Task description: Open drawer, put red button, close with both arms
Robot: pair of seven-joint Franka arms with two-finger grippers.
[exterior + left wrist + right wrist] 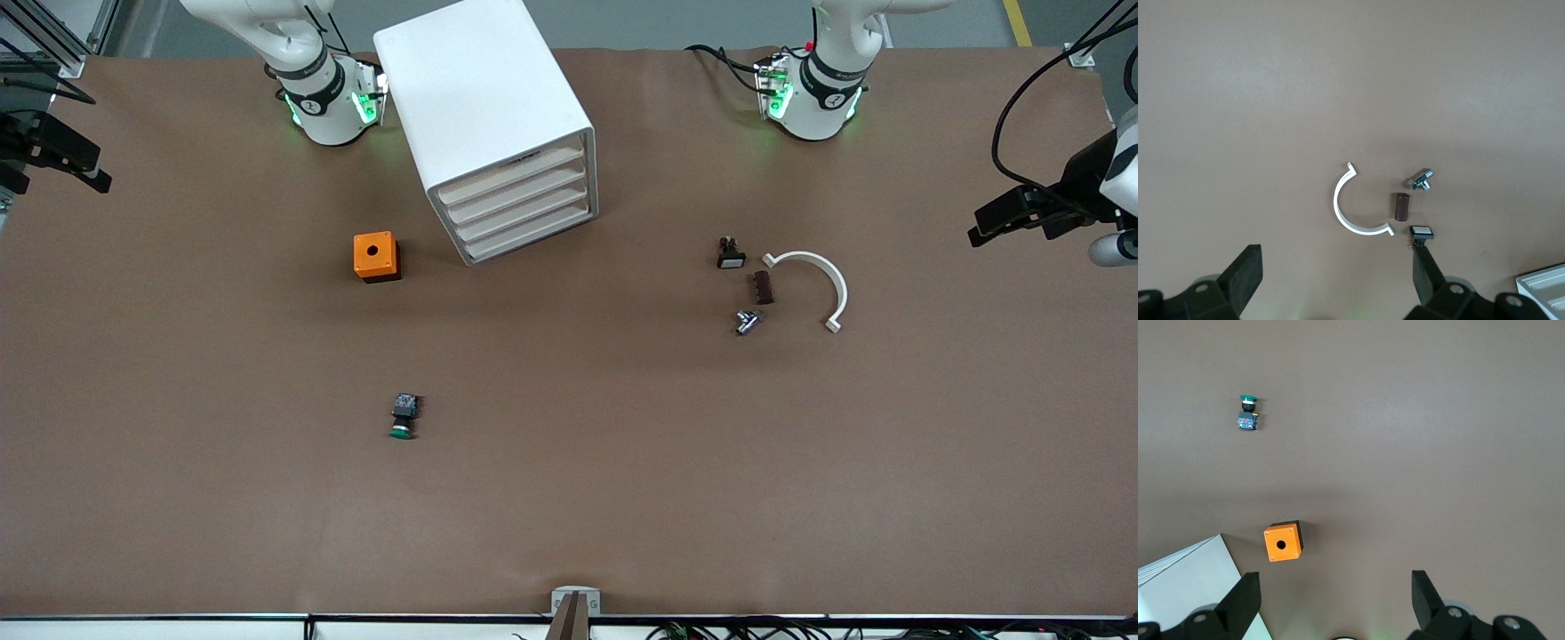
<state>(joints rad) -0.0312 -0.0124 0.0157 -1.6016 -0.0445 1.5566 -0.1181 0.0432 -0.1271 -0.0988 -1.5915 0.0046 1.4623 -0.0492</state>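
Note:
No red button shows in any view. The white drawer cabinet stands near the right arm's base, with all its drawers shut. A corner of it shows in the right wrist view and in the left wrist view. My left gripper is open and empty, high over the table by the left arm's base. My right gripper is open and empty, high over the table by the orange box. Both grippers show in the front view.
An orange box with a hole sits beside the cabinet. A green-capped switch lies nearer the front camera. Toward the left arm's end lie a white-capped switch, a brown block, a silver bolt and a white half-ring.

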